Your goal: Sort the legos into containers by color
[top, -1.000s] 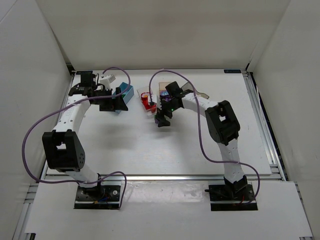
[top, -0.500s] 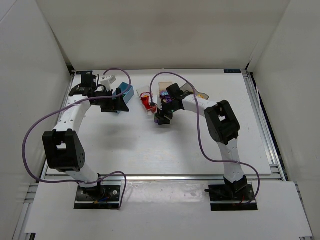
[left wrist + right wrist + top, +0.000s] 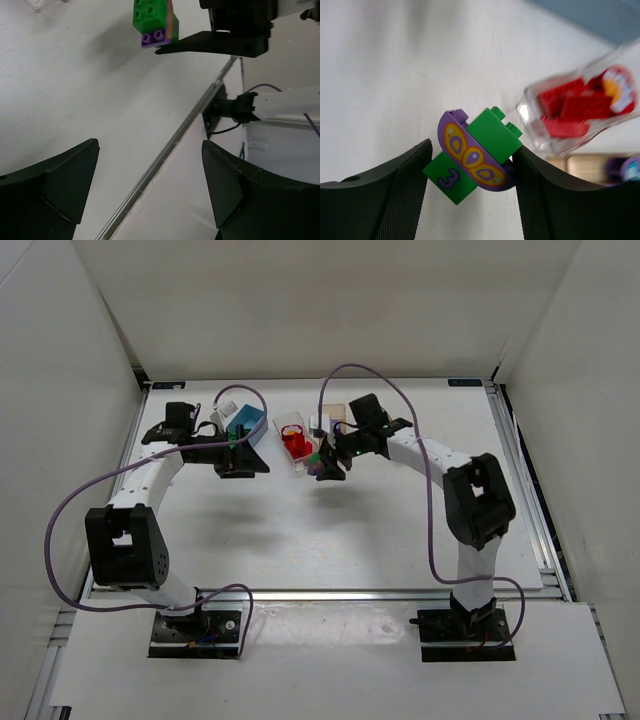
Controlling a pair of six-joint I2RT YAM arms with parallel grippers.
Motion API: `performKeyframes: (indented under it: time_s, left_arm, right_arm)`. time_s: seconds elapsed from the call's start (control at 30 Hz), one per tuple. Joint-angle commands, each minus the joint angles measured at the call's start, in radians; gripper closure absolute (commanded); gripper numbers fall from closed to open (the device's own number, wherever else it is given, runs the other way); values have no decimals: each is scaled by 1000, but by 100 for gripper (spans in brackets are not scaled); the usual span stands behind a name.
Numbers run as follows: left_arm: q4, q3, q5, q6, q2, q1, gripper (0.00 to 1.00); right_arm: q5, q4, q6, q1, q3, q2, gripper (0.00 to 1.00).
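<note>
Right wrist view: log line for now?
right end effector: shut on green-purple lego cluster | left end effector: open | clear bin: red legos

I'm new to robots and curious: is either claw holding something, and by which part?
The right gripper pinches a green-and-purple lego clump by its two opposite sides. The left gripper holds nothing.

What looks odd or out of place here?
The right arm's jaws clamp green bricks stuck to a purple butterfly-printed piece. Two colours joined in one lump looks odd for sorting by colour; they would probably need pulling apart first.
</note>
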Motion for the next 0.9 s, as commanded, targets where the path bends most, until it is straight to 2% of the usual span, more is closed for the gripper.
performKeyframes:
  time_s: [0.0,0.13,0.27,0.5,0.87]
  left_arm:
    - [44,25,176,-16,-13,-2,7]
    - [44,68,257,-31,28,-42,12]
    - [47,122,290,-32,51,-76,12]
    - [45,180,284,-35,79,-101,9]
    - [34,179,227,-13,91,-111,9]
  right_arm:
    - [-163,73,38,2,7,-116,84]
    - [-217,52,33,14,22,-161,84]
    - [-237,-19,-13,41,57,-179,84]
    - [-220,-37,-46,97,77,-215,84]
    - [-176,-43,-82,150,93,-247,84]
